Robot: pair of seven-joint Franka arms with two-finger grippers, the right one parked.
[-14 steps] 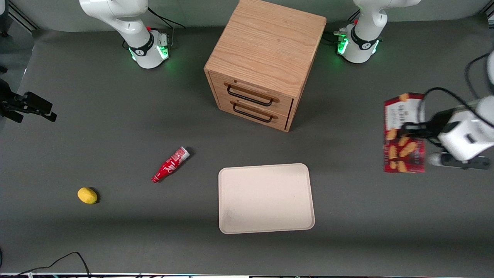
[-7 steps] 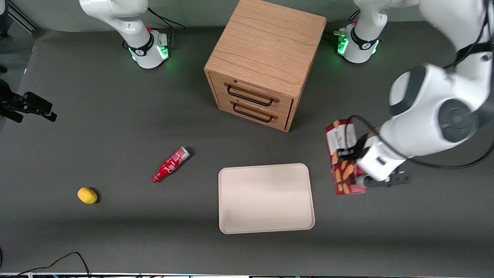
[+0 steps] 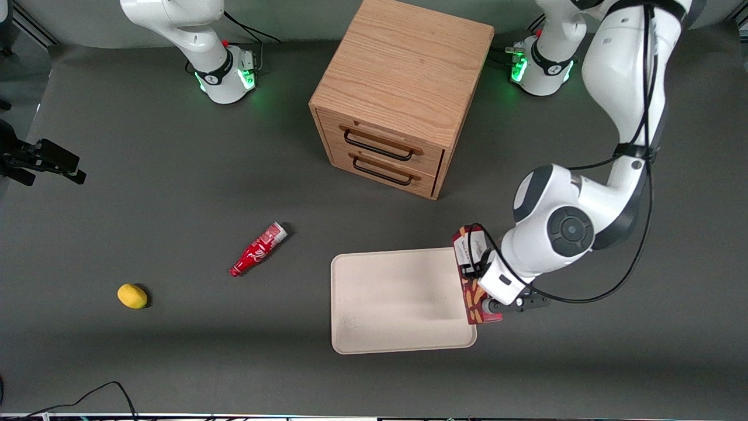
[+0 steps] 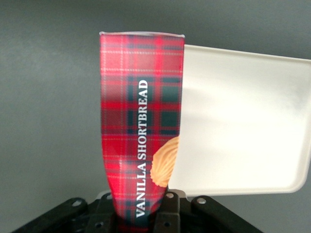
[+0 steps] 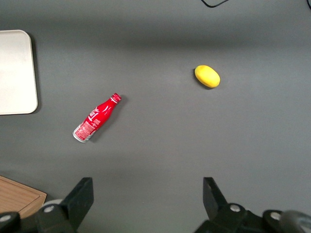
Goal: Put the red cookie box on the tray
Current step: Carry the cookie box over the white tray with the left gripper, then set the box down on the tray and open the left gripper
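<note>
Your gripper is clamped on the red cookie box and holds it in the air right over the tray's rim, at the end toward the working arm. Most of the tray lies toward the parked arm's end of the desk, so that is the way the box should go. The box's long side runs along that short tray edge (a good fit). In the wrist view, the box hangs over grey desk, barely lapping the tray. The front and right wrist views show the wooden two-drawer cabinet near the desk's back edge.
</note>
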